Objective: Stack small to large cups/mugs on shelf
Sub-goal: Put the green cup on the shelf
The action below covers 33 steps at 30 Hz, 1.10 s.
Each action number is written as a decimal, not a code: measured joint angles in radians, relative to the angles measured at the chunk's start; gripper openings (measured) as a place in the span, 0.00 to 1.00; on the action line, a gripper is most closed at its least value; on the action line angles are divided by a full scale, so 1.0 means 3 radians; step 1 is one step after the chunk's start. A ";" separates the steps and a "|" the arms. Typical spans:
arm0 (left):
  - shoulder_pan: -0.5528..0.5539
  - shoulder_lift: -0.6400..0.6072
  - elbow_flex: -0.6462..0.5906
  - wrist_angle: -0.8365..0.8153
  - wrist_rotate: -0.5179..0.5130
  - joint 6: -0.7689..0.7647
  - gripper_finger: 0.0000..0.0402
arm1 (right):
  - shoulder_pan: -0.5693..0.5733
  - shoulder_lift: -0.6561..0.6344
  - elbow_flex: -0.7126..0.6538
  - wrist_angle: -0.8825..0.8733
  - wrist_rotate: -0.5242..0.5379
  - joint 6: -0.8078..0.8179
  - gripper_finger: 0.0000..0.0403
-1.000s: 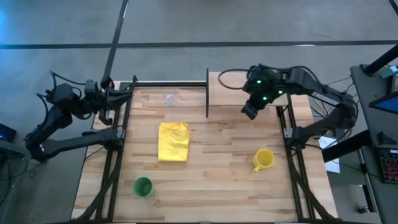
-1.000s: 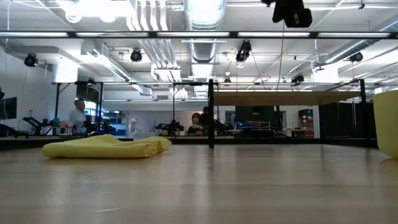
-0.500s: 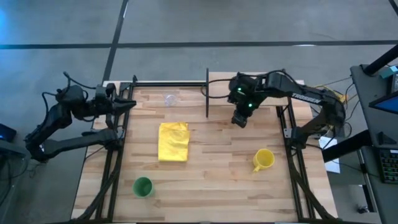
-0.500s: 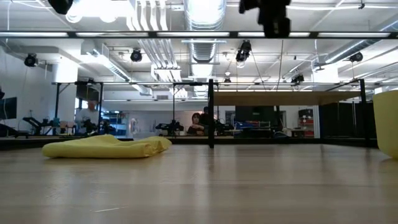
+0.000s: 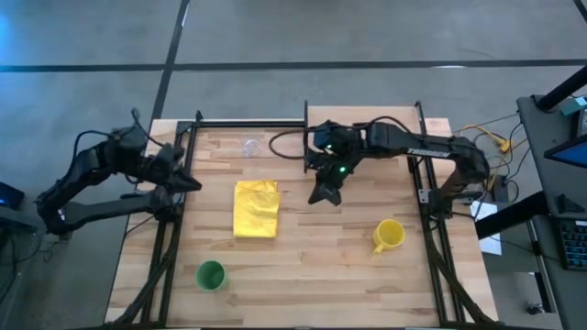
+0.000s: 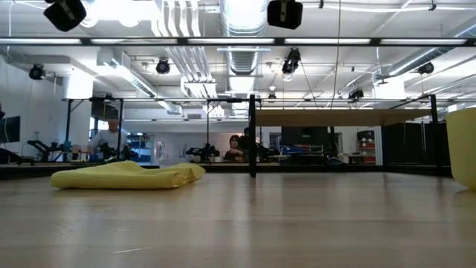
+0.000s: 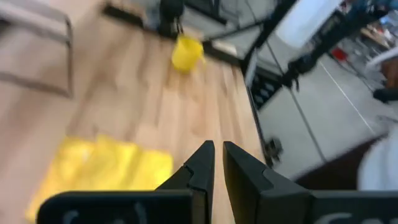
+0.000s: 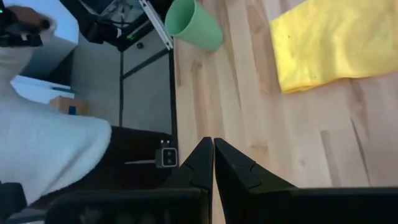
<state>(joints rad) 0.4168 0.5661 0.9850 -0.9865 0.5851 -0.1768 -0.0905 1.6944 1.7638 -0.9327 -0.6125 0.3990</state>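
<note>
While the left hand sinks at the surface's left edge — fingers nearly together — the right hand reaches mid-surface, pinched closed, empty.

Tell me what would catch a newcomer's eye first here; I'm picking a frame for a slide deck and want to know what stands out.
The bright yellow cloth lying flat mid-table draws the eye first, with the right end effector hanging above the wood just beside it, fingers shut. Next come the yellow mug near the table's right edge and the green cup at the near left corner. The left end effector hangs at the table's left edge.
</note>
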 joint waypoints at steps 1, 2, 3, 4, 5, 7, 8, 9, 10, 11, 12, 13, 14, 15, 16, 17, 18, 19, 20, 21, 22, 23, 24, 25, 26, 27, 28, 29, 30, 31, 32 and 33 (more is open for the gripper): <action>-0.0002 0.0053 0.0020 -0.0094 0.0047 0.0001 0.05 | 0.0005 0.0044 0.0036 0.0005 0.0000 0.0003 0.02; -0.0008 0.0107 0.0046 -0.0167 0.0063 0.0009 0.05 | 0.0009 0.0086 0.0070 0.0004 0.0000 0.0003 0.02; -0.0021 0.0161 0.0080 -0.0238 0.0066 0.0045 0.05 | 0.0009 0.0137 0.0109 -0.0008 0.0000 0.0004 0.02; -0.0039 0.0216 0.0120 -0.0293 0.0065 0.0119 0.05 | 0.0005 0.0189 0.0145 -0.0007 0.0000 0.0004 0.02; -0.0059 0.0267 0.0167 -0.0331 0.0062 0.0221 0.05 | 0.0000 0.0237 0.0179 -0.0011 0.0003 0.0003 0.02; -0.0098 0.0366 0.0283 -0.0349 0.0036 0.0394 0.05 | -0.0007 0.0350 0.0263 -0.0023 0.0011 0.0004 0.02; -0.0117 0.0418 0.0346 -0.0349 0.0024 0.0460 0.05 | -0.0013 0.0403 0.0313 -0.0017 0.0011 0.0004 0.02; -0.0136 0.0471 0.0413 -0.0348 0.0015 0.0532 0.05 | -0.0013 0.0455 0.0363 -0.0021 0.0011 0.0004 0.02; -0.0154 0.0529 0.0481 -0.0350 -0.0015 0.0608 0.05 | -0.0012 0.0510 0.0423 -0.0022 0.0011 0.0003 0.02; -0.0174 0.0578 0.0551 -0.0349 -0.0062 0.0688 0.05 | -0.0011 0.0575 0.0501 -0.0016 0.0009 -0.0017 0.02; -0.0192 0.0617 0.0621 -0.0362 -0.0103 0.0766 0.05 | -0.0011 0.0628 0.0563 -0.0010 0.0000 -0.0046 0.02; -0.0209 0.0653 0.0698 -0.0374 -0.0181 0.0823 0.05 | -0.0003 0.0692 0.0624 -0.0016 -0.0013 -0.0083 0.02; -0.0218 0.0682 0.0763 -0.0392 -0.0257 0.0884 0.05 | 0.0002 0.0771 0.0690 -0.0016 -0.0057 -0.0123 0.02; -0.0223 0.0709 0.0821 -0.0426 -0.0334 0.0938 0.05 | 0.0004 0.0848 0.0755 -0.0008 -0.0103 -0.0159 0.02; -0.0224 0.0733 0.0873 -0.0452 -0.0406 0.0981 0.05 | 0.0009 0.0927 0.0813 -0.0003 -0.0129 -0.0161 0.02; -0.0224 0.0752 0.0926 -0.0463 -0.0472 0.1021 0.05 | 0.0016 0.1017 0.0873 0.0004 -0.0133 -0.0125 0.02; -0.0224 0.0766 0.0970 -0.0456 -0.0537 0.1051 0.05 | 0.0017 0.1113 0.0942 0.0027 -0.0137 -0.0061 0.02; -0.0224 0.0775 0.0995 -0.0449 -0.0590 0.1069 0.05 | 0.0020 0.1210 0.1012 0.0041 -0.0137 -0.0012 0.02; -0.0224 0.0778 0.1012 -0.0459 -0.0622 0.1076 0.05 | 0.0031 0.1313 0.1086 0.0035 -0.0139 -0.0010 0.02; -0.0224 0.0778 0.1016 -0.0460 -0.0650 0.1077 0.05 | 0.0036 0.1411 0.1163 0.0031 -0.0138 -0.0023 0.03; -0.0224 0.0771 0.1016 -0.0462 -0.0659 0.1078 0.05 | 0.0046 0.1511 0.1242 0.0031 -0.0138 -0.0034 0.04; -0.0224 0.0767 0.1008 -0.0461 -0.0660 0.1078 0.05 | 0.0055 0.1604 0.1322 0.0031 -0.0146 -0.0036 0.05; -0.0224 0.0766 0.1001 -0.0472 -0.0660 0.1078 0.05 | 0.0067 0.1690 0.1402 0.0020 -0.0175 -0.0035 0.06; -0.0224 0.0761 0.0999 -0.0497 -0.0660 0.1079 0.05 | 0.0082 0.1788 0.1488 0.0016 -0.0237 -0.0031 0.07; -0.0224 0.0751 0.0997 -0.0530 -0.0660 0.1078 0.05 | 0.0094 0.1865 0.1572 0.0004 -0.0316 -0.0024 0.09; -0.0224 0.0743 0.0997 -0.0549 -0.0660 0.1076 0.05 | 0.0112 0.1944 0.1653 -0.0022 -0.0394 -0.0022 0.11; -0.0224 0.0735 0.0997 -0.0554 -0.0660 0.1074 0.05 | 0.0130 0.2028 0.1755 -0.0033 -0.0468 -0.0021 0.12; -0.0224 0.0725 0.0997 -0.0556 -0.0660 0.1073 0.05 | 0.0145 0.2093 0.1846 -0.0031 -0.0511 -0.0021 0.14; -0.0224 0.0715 0.0997 -0.0562 -0.0660 0.1073 0.05 | 0.0164 0.2156 0.1928 -0.0030 -0.0515 -0.0023 0.16; -0.0224 0.0706 0.0997 -0.0564 -0.0660 0.1072 0.05 | 0.0177 0.2205 0.1980 -0.0004 -0.0516 -0.0036 0.17; -0.0224 0.0696 0.0997 -0.0563 -0.0660 0.1072 0.05 | 0.0187 0.2212 0.1973 0.0074 -0.0520 -0.0046 0.19; -0.0224 0.0689 0.0997 -0.0564 -0.0660 0.1071 0.05 | 0.0192 0.2204 0.1946 0.0144 -0.0514 -0.0048 0.20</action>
<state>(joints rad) 0.3496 0.7727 1.2842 -1.1557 0.3870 0.1444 -0.0330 2.3558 2.3475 -0.8896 -0.7667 0.3847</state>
